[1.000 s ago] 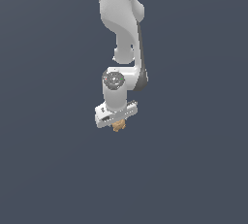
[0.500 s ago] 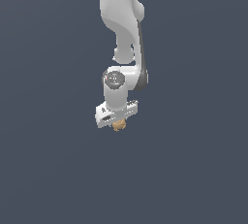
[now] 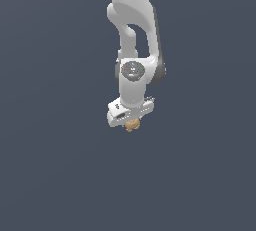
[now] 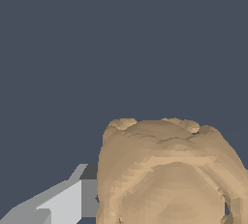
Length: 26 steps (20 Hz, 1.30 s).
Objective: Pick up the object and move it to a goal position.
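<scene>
Under the white gripper (image 3: 131, 123), the object (image 3: 132, 124) is seen poking out just below the hand body in the exterior view, a small tan-orange knobbly blob. In the wrist view the object (image 4: 167, 172) fills the near field, with one grey finger (image 4: 72, 199) touching its side; the other finger is hidden behind it. The gripper is judged to be closed on the object, though contact on the far side cannot be confirmed. The object is judged light, given how small it is next to the hand, and probably rigid. The lumpy surface gives uneven contact, so slip or rotation in the pinch is a risk. Hold is best taken across the widest middle, pads seated between bumps rather than on them. No goal marker is visible.
</scene>
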Available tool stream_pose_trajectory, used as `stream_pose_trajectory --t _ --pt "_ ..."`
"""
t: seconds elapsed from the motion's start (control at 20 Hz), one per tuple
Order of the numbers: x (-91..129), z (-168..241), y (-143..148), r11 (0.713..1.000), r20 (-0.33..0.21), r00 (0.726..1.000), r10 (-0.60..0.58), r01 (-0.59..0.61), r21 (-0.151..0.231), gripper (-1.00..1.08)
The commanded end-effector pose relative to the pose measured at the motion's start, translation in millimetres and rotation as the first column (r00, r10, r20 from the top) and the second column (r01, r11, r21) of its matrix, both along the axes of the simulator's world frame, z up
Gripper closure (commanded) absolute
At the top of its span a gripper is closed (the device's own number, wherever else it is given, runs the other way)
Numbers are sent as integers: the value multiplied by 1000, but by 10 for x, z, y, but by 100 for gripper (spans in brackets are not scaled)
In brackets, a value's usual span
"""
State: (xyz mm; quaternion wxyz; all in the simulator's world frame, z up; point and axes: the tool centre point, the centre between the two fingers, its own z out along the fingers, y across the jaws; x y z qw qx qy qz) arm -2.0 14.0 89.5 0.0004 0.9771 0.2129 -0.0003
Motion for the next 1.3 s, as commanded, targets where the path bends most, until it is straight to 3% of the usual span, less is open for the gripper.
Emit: stream_pose_trajectory --t 0.0,0.7,1.25 --pt "14 208 198 1000 1 1000 1 -1 0 108" --pt "135 1427 1336 1000 1 1000 1 -1 0 108" --pt "206 1788 1680 1000 0 1000 1 -1 1 108"
